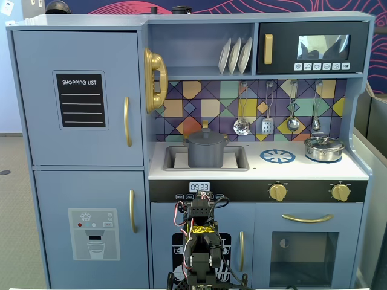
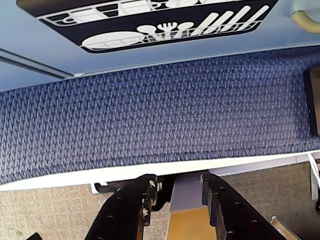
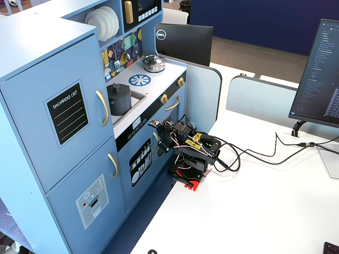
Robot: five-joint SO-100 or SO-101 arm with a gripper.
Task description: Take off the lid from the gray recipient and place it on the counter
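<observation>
One gray recipient (image 1: pixel 206 151) with one lid (image 1: pixel 206 135) on it, one silver pot (image 1: pixel 324 148); gripper (image 2: pixel 177 192) fingers apart, empty.

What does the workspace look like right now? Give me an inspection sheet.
Surface: white counter, sink recess at its left in a fixed view.
Job's things: gray recipient upright in the sink, lid on it.
Clutter: silver pot at the counter's right.
Grippers: gripper low before the cabinet, fingers apart, nothing between them.
Cables: black leads across the white table.
Surroundings: monitor, blue carpet.
</observation>
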